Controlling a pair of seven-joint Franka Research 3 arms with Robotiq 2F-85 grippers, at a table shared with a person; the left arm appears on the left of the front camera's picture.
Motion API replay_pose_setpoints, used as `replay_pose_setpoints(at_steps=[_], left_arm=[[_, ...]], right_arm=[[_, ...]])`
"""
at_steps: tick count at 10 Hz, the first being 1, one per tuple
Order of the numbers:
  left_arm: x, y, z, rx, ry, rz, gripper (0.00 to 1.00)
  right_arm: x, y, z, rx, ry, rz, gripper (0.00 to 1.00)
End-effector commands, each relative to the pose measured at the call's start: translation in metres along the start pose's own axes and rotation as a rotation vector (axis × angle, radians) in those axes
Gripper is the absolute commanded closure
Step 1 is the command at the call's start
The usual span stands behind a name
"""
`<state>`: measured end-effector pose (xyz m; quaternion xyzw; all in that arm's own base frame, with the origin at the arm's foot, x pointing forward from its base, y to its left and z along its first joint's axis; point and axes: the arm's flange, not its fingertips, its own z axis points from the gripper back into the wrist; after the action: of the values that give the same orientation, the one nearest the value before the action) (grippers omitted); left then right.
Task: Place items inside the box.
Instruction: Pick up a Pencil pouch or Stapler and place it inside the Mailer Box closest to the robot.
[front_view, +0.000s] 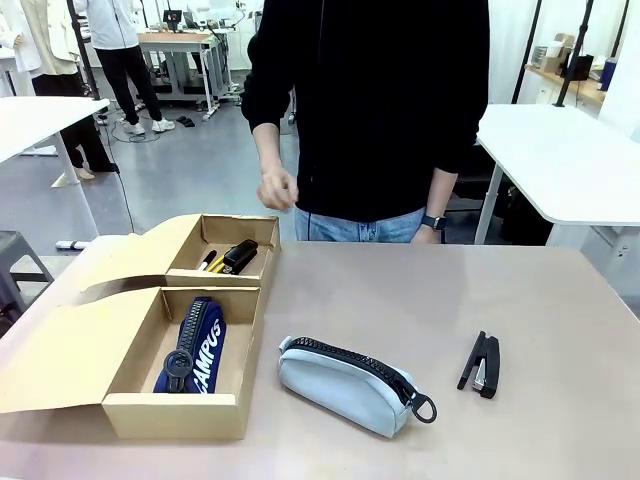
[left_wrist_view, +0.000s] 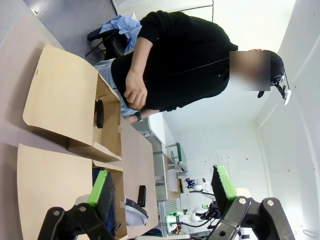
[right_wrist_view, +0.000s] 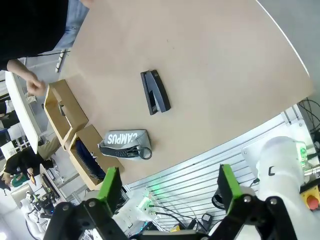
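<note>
I read left claw (left_wrist_view: 160, 185) spread wide, empty; box (left_wrist_view: 65, 100) ahead beyond its fingers, flaps open. Right claw (right_wrist_view: 170, 180) also wide open, nothing held. Black stapler (right_wrist_view: 155, 92) lies straight ahead of it on table (right_wrist_view: 210, 60), grey zip pouch (right_wrist_view: 125, 144) nearer, just past one fingertip. Navy "CAMPUS" pouch (front_view: 197, 345) sits in box's larger compartment.

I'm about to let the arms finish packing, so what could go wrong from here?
1. The grey zip pouch is bulky, and the box's larger compartment already holds the navy CAMPUS pouch; it may catch on a wall or sit proud of the rim.
2. The black stapler lies low and slim on the table; it could slide away rather than be gripped.
3. The person's hand hangs near the small compartment; an arm reaching there might meet it.
</note>
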<state>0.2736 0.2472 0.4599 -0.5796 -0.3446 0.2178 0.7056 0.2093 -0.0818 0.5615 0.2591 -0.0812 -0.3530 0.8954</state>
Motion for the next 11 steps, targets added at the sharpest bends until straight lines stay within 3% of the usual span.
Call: replay_pose_setpoints(at_steps=[1,6,8,9,10,11], left_arm=[[0.001,-0.001,-0.002,-0.027,-0.012,-0.022,0.00],[0.001,-0.001,-0.002,-0.027,-0.012,-0.022,0.00],[0.001,-0.001,-0.002,-0.027,-0.012,-0.022,0.00],[0.001,-0.001,-0.002,-0.027,-0.012,-0.022,0.00],[0.001,-0.001,-0.002,-0.027,-0.012,-0.022,0.00],[0.001,-0.001,-0.002,-0.027,-0.012,-0.022,0.00]], right_arm=[[0.000,-0.002,0.000,-0.010,-0.001,-0.001,0.00],[0.000,0.000,0.000,0.000,0.000,0.000,0.00],[-0.009,0.079,-0.055,-0.262,0.098,0.150,0.00],[-0.023,0.109,-0.081,-0.349,0.134,0.218,0.00],[-0.036,0.137,-0.108,-0.399,0.105,0.282,0.00],[-0.064,0.162,-0.144,-0.456,0.147,0.435,0.00]])
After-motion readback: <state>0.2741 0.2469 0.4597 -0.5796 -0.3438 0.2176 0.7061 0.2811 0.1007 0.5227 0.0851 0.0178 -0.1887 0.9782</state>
